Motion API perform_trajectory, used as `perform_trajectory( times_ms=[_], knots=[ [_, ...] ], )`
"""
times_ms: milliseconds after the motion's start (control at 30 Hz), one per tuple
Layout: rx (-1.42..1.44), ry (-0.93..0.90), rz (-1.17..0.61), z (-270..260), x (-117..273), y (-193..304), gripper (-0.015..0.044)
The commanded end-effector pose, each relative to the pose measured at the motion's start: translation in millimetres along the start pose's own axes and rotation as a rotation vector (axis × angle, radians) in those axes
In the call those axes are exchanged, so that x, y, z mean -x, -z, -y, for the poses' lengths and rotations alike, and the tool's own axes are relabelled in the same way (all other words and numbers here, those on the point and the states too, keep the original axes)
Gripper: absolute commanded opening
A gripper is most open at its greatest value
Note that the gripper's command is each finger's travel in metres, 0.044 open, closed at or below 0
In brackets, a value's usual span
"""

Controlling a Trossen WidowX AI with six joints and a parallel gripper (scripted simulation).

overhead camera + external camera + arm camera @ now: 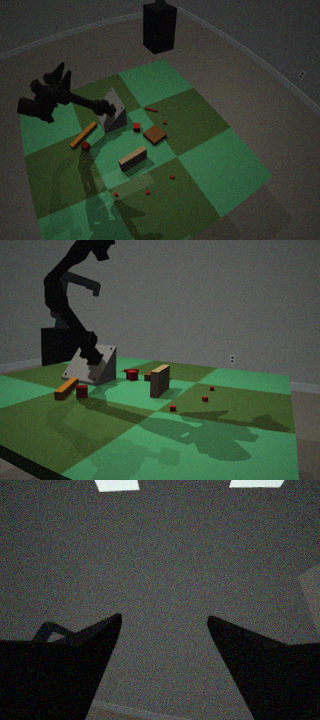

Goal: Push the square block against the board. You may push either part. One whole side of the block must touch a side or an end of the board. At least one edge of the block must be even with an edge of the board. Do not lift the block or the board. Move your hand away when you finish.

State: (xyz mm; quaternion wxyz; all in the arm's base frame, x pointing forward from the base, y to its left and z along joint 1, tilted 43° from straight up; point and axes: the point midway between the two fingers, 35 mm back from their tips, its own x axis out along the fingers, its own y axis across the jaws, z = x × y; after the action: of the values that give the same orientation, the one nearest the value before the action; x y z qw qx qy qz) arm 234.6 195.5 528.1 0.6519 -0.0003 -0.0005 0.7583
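The square block (154, 134) (147, 376) is brown and lies flat; the board partly hides it in the exterior view. The board (133, 159) (160, 381) is a tan plank standing on its long narrow edge. The two are apart, with a gap of mat between them, the block beyond the board's right end in the top view. My gripper (66, 67) (165, 619) is open and empty, raised high above the table on the left in the top view, far from both. In the exterior view its fingers are out of frame.
An orange bar (84, 134) (66, 389) lies beside a red cube (85, 146) (81, 391). Another red cube (136, 127) (132, 375) sits near the block's left. A red stick (151, 109) and a tiny cube (164, 122) lie behind. More tiny cubes (172, 176) (204, 399) lie in front. The arm's grey wedge (117, 103) stands left.
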Motion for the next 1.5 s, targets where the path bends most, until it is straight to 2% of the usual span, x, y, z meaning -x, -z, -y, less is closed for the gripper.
perform_trajectory(
  times_ms=[0, 100, 467, 1000, 1467],
  knots=[
    [0.0, 0.0, 0.0, 0, 0, 0, 0.0374],
    [-0.016, 0.016, 0.0, 5, 0, 2, 0.0295],
    [-0.281, 0.276, -0.037, 81, -1, 52, 0.0006],
    [-0.638, 0.663, -0.198, 164, 17, 159, 0.0],
    [-0.896, 0.989, -0.442, 195, 48, 266, 0.0]
  ],
)
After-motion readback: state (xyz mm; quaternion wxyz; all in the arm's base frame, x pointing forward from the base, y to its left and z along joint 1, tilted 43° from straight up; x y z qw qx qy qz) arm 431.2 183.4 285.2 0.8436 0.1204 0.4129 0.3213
